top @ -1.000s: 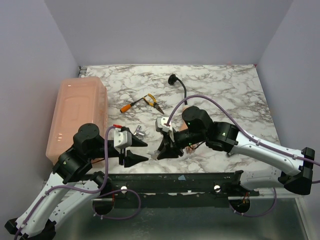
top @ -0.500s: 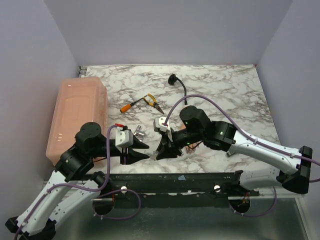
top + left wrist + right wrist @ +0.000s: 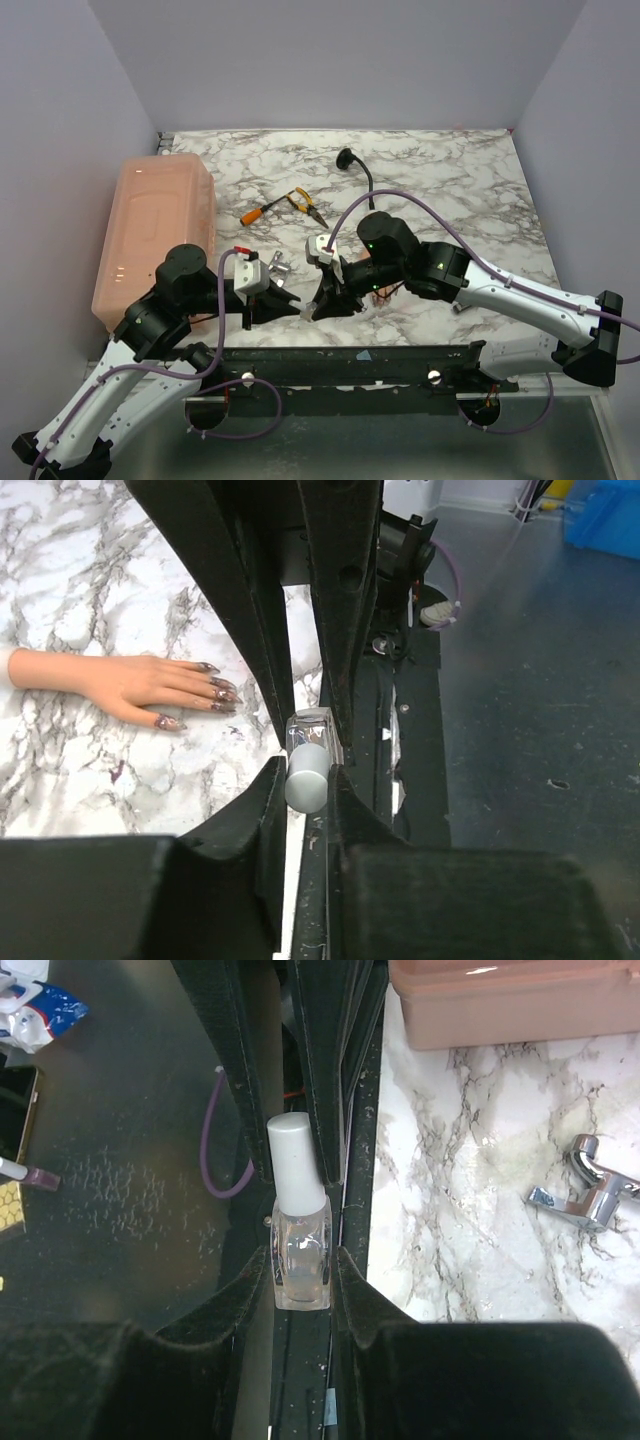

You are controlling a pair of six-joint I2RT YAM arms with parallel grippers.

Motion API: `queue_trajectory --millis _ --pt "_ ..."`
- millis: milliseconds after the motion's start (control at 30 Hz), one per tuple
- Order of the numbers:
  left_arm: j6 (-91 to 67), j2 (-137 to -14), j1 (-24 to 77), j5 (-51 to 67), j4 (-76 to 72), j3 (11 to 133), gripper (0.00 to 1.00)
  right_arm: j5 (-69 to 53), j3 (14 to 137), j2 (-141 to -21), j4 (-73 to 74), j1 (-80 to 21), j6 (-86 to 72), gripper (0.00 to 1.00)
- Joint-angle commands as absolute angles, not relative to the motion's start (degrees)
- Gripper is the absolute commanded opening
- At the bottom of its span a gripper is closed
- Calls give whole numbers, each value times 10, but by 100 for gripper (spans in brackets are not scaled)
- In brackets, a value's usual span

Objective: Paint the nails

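Observation:
My right gripper (image 3: 300,1260) is shut on the clear glass body of a nail polish bottle (image 3: 300,1255), held near the table's front edge (image 3: 318,303). My left gripper (image 3: 305,780) meets it from the left (image 3: 298,304) and is shut on the bottle's white cap (image 3: 306,777); the cap also shows in the right wrist view (image 3: 295,1160). The flesh-coloured mannequin hand (image 3: 120,680) lies flat on the marble, with its dark nails (image 3: 218,692) pointing toward the bottle. In the top view the right arm hides most of the hand.
A pink lidded box (image 3: 150,235) stands at the left. An orange-handled screwdriver (image 3: 255,212), pliers (image 3: 305,203) and a black cabled part (image 3: 350,160) lie mid-table. A small metal fitting (image 3: 585,1195) lies near the left gripper. A black rail (image 3: 350,360) runs along the front edge.
My left gripper, open a second ago, has closed on the bottle's cap. The right gripper has stayed in place with the bottle.

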State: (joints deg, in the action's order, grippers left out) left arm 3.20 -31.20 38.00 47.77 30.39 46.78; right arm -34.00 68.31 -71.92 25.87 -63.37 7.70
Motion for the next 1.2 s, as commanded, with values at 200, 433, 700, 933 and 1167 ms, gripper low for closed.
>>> queue_trajectory --millis 200,433,700,933,1167 --pt "-65 -329 383 416 294 480 0 -263 688 -711 219 -634 75 0" --pt "-179 -378 383 288 359 547 0 -154 685 -720 210 -634 77 0" --pt "-239 -410 383 228 411 579 0 -136 683 -721 200 -634 69 0" --pt "-274 -410 383 219 419 601 0 -133 677 -721 200 -634 67 0" --pt "-305 -414 383 184 445 618 0 -121 674 -724 206 -634 73 0"
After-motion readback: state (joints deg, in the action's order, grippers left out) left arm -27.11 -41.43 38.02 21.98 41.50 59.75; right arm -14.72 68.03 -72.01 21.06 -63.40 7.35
